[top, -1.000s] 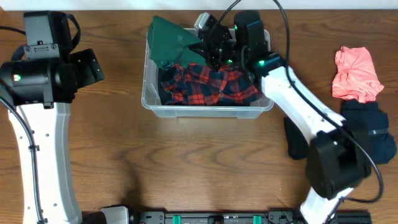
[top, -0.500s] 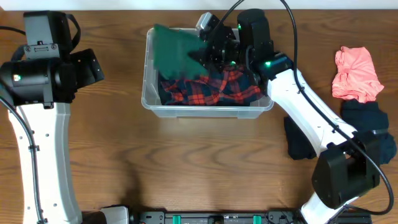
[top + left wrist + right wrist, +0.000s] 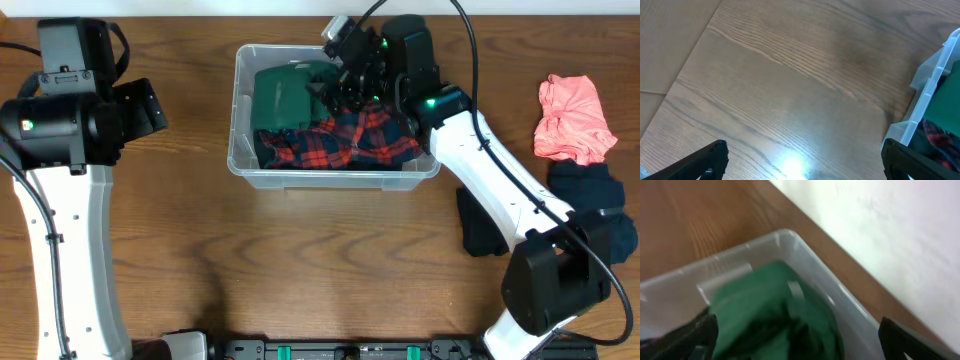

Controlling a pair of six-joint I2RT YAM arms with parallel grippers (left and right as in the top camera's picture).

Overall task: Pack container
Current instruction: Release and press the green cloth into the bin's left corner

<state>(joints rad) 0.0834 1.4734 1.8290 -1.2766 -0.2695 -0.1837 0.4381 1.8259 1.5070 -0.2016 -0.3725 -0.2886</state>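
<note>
The clear plastic container (image 3: 330,179) stands at the table's back middle. A red and blue plaid cloth (image 3: 350,140) fills its front and right, and a green cloth (image 3: 285,95) lies bunched in its back left. My right gripper (image 3: 342,78) hangs open over the container's back edge, just right of the green cloth. In the right wrist view the green cloth (image 3: 765,305) lies loose below the wide-apart right gripper (image 3: 800,342), inside the container's corner (image 3: 815,260). My left gripper (image 3: 802,165) is open over bare wood, left of the container's wall (image 3: 930,95).
A pink cloth (image 3: 572,120) lies at the far right, with dark navy clothes (image 3: 600,205) just in front of it. Another dark piece (image 3: 478,225) lies beside the right arm. A white wall (image 3: 890,230) runs behind the table.
The right gripper has opened and let go of the green cloth. The cloth has dropped from over the container's back left corner down into it. The left arm has stayed still.
</note>
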